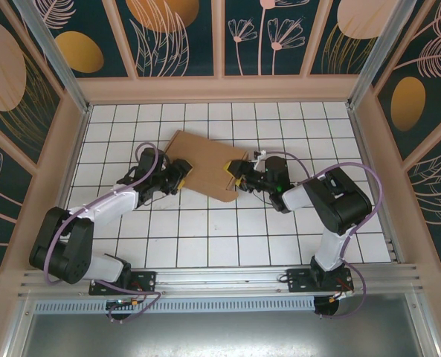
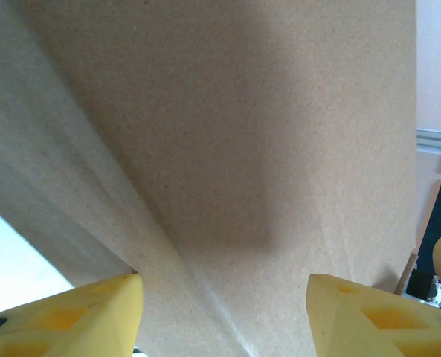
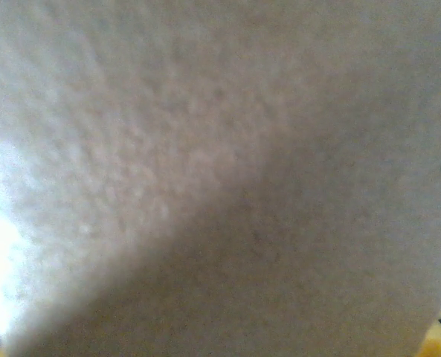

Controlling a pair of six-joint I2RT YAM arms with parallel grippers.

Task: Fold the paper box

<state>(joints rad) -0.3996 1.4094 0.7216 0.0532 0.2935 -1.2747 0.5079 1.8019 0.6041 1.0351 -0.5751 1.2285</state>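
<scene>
The paper box (image 1: pixel 205 162) is a brown cardboard piece lying slanted on the white tiled table, between the two arms. My left gripper (image 1: pixel 181 177) is at its left edge. In the left wrist view its yellow fingers (image 2: pixel 94 312) stand wide apart and open, with the cardboard (image 2: pixel 242 149) close in front, a crease running down between them. My right gripper (image 1: pixel 238 179) is at the box's right edge, over a notched flap. In the right wrist view, blurred cardboard (image 3: pixel 220 186) hides the jaws, apart from a yellow sliver at the lower right corner.
Wooden-framed patterned walls (image 1: pixel 220 44) enclose the tiled table (image 1: pixel 205 238) on the far, left and right sides. An aluminium rail (image 1: pixel 220 279) carrying the arm bases runs along the near edge. Bare tiles lie in front of the box.
</scene>
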